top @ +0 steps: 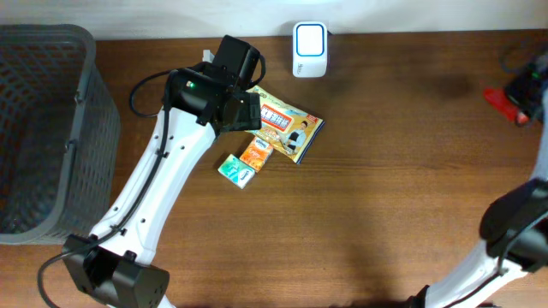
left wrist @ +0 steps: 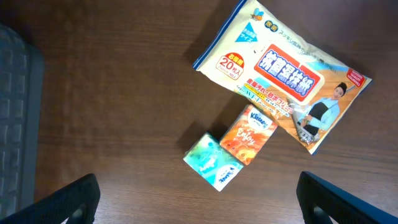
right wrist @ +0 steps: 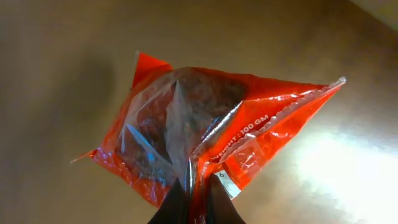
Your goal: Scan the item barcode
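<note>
My right gripper [right wrist: 196, 200] is shut on a red and clear plastic packet [right wrist: 205, 134], pinching its lower edge; the packet hangs in front of a blurred background. From overhead, that packet [top: 499, 99] and the right gripper [top: 524, 89] are at the far right of the table. A white barcode scanner [top: 309, 49] stands at the back centre. My left gripper [left wrist: 199, 205] is open above the wood, just short of a green tissue pack [left wrist: 213, 162], an orange tissue pack [left wrist: 249, 134] and a wet-wipes pack [left wrist: 283, 71]. Nothing lies between its fingers [left wrist: 74, 200].
A grey mesh basket [top: 43, 128] fills the table's left side, and its wall [left wrist: 15, 112] shows at the left edge of the left wrist view. The left arm [top: 163, 188] runs diagonally from the front left up to the packs.
</note>
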